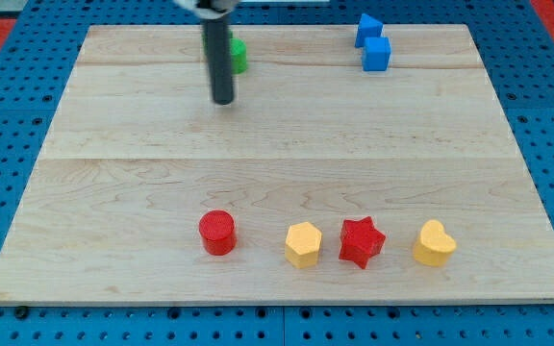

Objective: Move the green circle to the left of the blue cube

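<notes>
Camera view: my tip sits on the table just below the green circle, which lies near the view's top, half hidden behind the rod, well to the view's left of the blue cube. No hand here, just a bare rod, so nothing opens or closes. Risk: an off-centre shove rolls the circle off the table's top edge, or overshoots into the cube and the second blue block. It looks round, probably no long axis or heading
</notes>
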Controlling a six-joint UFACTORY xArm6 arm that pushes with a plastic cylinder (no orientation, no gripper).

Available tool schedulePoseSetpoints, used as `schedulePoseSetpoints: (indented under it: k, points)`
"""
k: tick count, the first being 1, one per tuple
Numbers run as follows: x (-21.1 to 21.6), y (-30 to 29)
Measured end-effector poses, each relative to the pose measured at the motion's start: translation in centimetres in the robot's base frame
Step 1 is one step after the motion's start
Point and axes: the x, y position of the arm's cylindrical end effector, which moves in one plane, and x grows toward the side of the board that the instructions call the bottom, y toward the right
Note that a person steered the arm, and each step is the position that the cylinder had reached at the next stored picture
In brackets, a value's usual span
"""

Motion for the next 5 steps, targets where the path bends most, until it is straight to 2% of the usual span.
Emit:
schedulePoseSetpoints:
  k: [1, 2, 3, 4, 5]
  points:
    - [-1.6, -6.6]
    - [-4.7, -7.1]
    - [-6.6, -5.7]
    - [-7.6, -1.7]
    - [-7.2, 2.2]
